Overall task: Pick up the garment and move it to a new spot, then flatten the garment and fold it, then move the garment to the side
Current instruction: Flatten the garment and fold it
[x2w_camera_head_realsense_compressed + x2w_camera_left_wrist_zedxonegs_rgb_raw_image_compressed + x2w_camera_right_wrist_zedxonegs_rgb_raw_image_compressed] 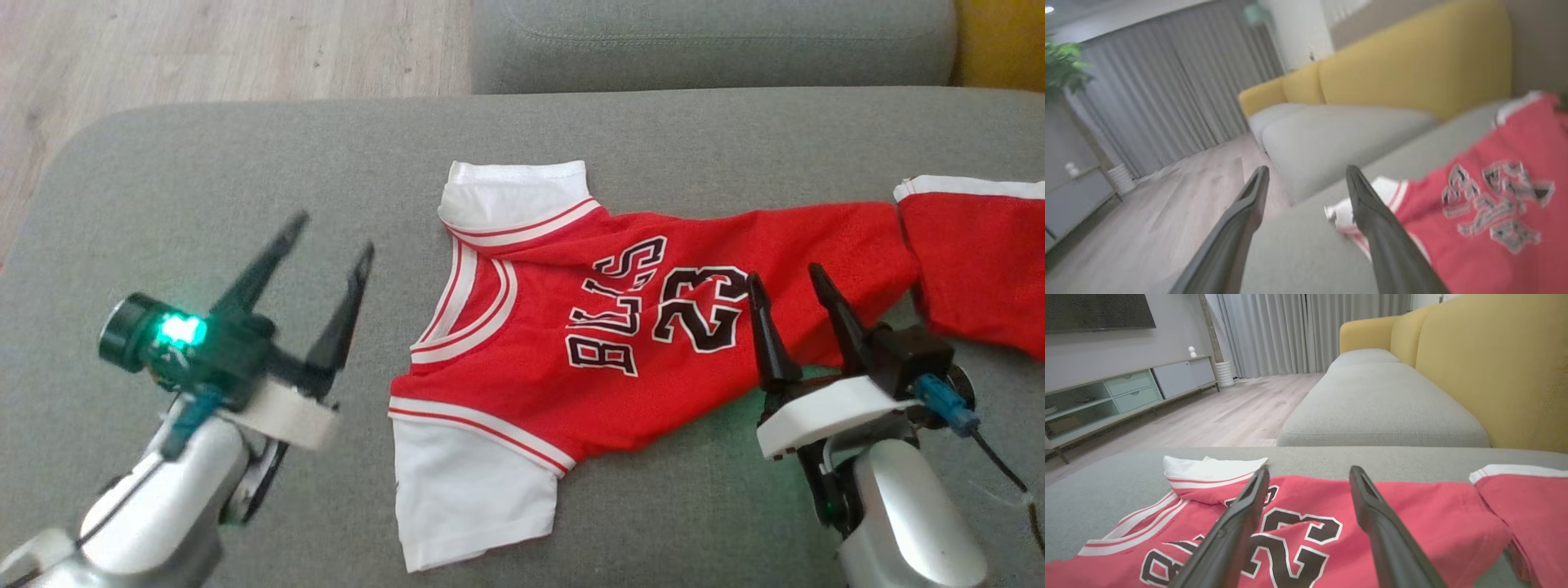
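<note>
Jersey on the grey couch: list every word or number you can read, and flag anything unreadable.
"23": black print on the chest of the jersey.
"BL LS": beside the number; a crease swallows the middle.
Left wrist view: the print is too blurred to read.

On the chest of the red jersey [653,384] in front of me, I am reading black lettering [614,314] edged in white. The cloth is bunching across it, so only "B", "L", "L", "S" are showing. Just beside it the number [702,309] "23" is standing out in the same print. My right wrist camera is showing that "23" clearly, while my left wrist camera is giving the print too blurred to read.
</note>
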Available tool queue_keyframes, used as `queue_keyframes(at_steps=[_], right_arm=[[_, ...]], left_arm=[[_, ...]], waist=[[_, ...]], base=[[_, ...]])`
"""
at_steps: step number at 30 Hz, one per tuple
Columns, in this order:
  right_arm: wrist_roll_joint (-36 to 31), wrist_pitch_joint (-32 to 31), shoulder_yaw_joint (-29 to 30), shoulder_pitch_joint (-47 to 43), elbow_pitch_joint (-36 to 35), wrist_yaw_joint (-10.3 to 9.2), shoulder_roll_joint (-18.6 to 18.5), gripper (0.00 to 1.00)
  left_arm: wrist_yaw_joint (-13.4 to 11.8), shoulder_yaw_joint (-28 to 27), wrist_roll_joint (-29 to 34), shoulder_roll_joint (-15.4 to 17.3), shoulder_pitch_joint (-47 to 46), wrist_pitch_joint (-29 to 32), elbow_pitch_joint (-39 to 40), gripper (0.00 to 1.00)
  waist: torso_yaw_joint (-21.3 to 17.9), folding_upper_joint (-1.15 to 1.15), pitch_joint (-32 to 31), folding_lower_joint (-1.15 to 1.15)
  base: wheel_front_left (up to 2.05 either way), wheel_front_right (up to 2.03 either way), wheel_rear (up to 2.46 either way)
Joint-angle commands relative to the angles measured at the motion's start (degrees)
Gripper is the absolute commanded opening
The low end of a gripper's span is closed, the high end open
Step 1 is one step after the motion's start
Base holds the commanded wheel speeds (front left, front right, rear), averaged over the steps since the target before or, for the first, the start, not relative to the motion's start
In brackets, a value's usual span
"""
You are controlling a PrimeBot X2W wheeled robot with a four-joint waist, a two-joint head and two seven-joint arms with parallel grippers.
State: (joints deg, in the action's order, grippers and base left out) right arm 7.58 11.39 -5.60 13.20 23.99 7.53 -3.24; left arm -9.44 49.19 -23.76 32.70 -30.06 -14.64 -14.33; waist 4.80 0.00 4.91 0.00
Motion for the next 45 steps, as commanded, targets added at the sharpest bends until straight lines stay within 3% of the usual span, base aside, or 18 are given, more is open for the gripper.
queue_keyframes(at_steps=[1,2,3,4,7,11,17,22,26,36,44,45], right_arm=[[0.4,0.8,-1.5,0.3,-2.9,-0.04,0.4,1.00],[0.4,0.8,-1.5,0.3,-2.9,-0.04,0.4,1.00],[0.4,0.8,-1.3,-0.1,-3.7,-0.04,0.4,1.00],[0.4,0.8,-1.3,-0.1,-3.7,-0.04,0.4,1.00],[0.5,0.7,-0.8,-1.1,-4.8,-0.04,0.4,1.00],[0.8,0.0,-0.5,-2.6,-6.0,-0.04,0.4,1.00],[0.1,-1.2,1.0,-3.0,-7.7,-0.04,0.4,1.00],[-3.2,-4.4,2.1,-0.4,-8.4,-0.04,-0.2,1.00],[-4.9,-10.4,4.2,3.4,-6.3,-0.04,-0.9,1.00],[-4.4,-30.3,3.4,16.3,7.9,-0.04,-5.5,1.00],[-1.1,-41.4,0.4,22.5,18.2,-0.04,-9.1,1.00],[-0.6,-42.2,-0.7,22.8,18.9,-0.04,-9.5,0.91]], left_arm=[[-1.5,-8.8,-4.9,-0.7,1.4,-0.3,5.7,1.00],[-1.5,-8.8,-4.9,-0.7,1.4,-0.3,5.7,1.00],[-2.3,-14.7,-8.1,-2.9,5.1,-0.3,9.0,1.00],[-2.3,-14.7,-8.1,-2.9,5.1,-0.3,9.0,1.00],[-2.1,-21.4,-10.4,-7.0,10.7,-0.3,11.7,1.00],[0.1,-27.0,-11.9,-13.2,17.4,-0.3,11.6,1.00],[4.4,-31.2,-7.6,-19.4,20.8,-0.4,9.9,1.00],[7.7,-32.8,-4.5,-22.5,19.5,-0.4,8.1,1.00],[10.0,-33.9,-2.7,-24.7,18.2,-0.4,6.6,1.00],[14.3,-34.4,0.7,-28.9,15.7,-0.4,2.4,1.00],[15.6,-34.3,0.8,-29.8,14.8,-0.4,1.4,1.00],[15.7,-34.2,0.6,-29.8,14.7,-0.4,1.4,1.00]], waist=[[-0.2,0.00,-0.3,0.00],[-0.2,0.00,-0.3,0.00],[-0.4,0.00,-0.6,0.00],[-0.4,0.00,-0.6,0.00],[-0.5,0.00,-1.0,0.00],[-0.7,0.00,-1.0,0.00],[-0.4,0.00,0.4,0.00],[1.4,0.00,2.6,0.00],[3.2,0.00,4.5,0.00],[8.0,0.00,8.4,0.00],[10.9,0.00,9.7,0.00],[11.1,0.00,9.8,0.00]], base=[[0.00,0.00,0.00],[0.00,0.00,0.00],[0.00,0.00,0.00],[0.00,0.00,0.00],[0.00,0.00,0.00],[0.00,0.00,0.00],[0.00,0.00,0.00],[0.00,0.00,0.00],[0.00,0.00,0.00],[0.00,0.00,0.00],[0.00,0.00,0.00],[0.00,0.00,0.00]])
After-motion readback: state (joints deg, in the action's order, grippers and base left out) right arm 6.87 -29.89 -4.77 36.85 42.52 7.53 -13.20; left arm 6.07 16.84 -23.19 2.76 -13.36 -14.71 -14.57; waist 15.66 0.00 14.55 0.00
